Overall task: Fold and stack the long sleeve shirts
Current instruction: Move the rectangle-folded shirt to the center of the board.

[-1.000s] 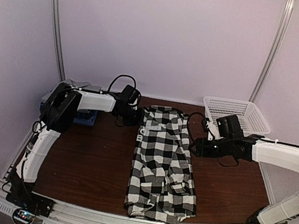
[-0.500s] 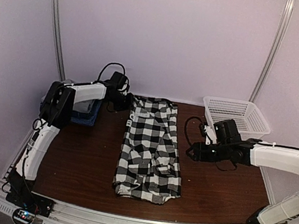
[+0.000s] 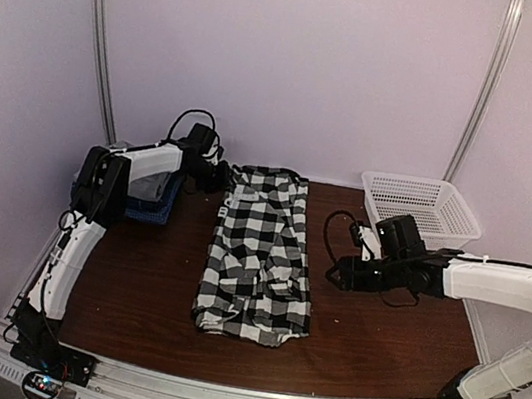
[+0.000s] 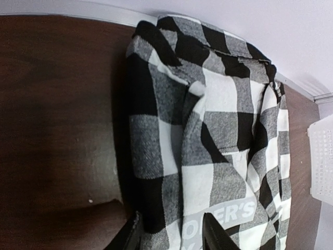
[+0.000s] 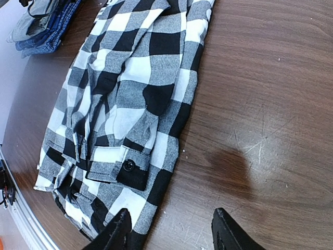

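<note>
Two pairs of jaws apart, left gripper [image 4: 174,234] and right gripper [image 5: 171,229]; plaid shirt [image 3: 259,254] between basket [image 3: 420,198] and blue pile [image 3: 150,209].

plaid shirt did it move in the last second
Yes. The plaid shirt has slid left and toward the back wall, widening its gap from the white basket, which has stayed put.

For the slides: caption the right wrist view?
Open right fingers over the wooden table, beside the folded plaid shirt with one cuff button showing; blue shirts lie beyond.

One plaid shirt [image 3: 259,254]; one basket [image 3: 430,199]
</note>
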You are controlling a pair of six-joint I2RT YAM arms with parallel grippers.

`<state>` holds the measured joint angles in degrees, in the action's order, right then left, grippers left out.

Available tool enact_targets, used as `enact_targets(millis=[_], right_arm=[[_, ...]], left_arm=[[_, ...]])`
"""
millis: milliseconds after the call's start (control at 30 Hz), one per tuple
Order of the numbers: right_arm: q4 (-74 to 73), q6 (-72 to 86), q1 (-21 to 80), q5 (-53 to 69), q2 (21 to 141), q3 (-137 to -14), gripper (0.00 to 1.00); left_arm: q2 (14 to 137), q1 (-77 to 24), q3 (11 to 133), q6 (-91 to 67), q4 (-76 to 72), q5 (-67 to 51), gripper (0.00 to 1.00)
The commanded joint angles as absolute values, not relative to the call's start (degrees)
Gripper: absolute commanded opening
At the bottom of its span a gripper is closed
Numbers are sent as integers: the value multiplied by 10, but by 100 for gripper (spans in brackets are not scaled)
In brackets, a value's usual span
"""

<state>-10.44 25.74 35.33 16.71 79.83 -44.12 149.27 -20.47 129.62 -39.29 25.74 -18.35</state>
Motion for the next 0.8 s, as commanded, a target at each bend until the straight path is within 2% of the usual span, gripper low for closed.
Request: enact_targets(millis=[0, 167, 533, 767], right_arm=[[-90, 266, 362, 170, 798, -429, 55], [-73, 281, 369, 176, 797, -418, 57], [-14, 320, 387, 216, 800, -372, 62], [-2, 334, 389, 233, 800, -347, 63]], left_arm=[[1417, -206, 1262, -374, 270, -173, 40], [1322, -212, 1139, -374, 260, -172, 41], [1070, -265, 740, -401, 172, -207, 41], [978, -310, 580, -437, 135, -222, 41]])
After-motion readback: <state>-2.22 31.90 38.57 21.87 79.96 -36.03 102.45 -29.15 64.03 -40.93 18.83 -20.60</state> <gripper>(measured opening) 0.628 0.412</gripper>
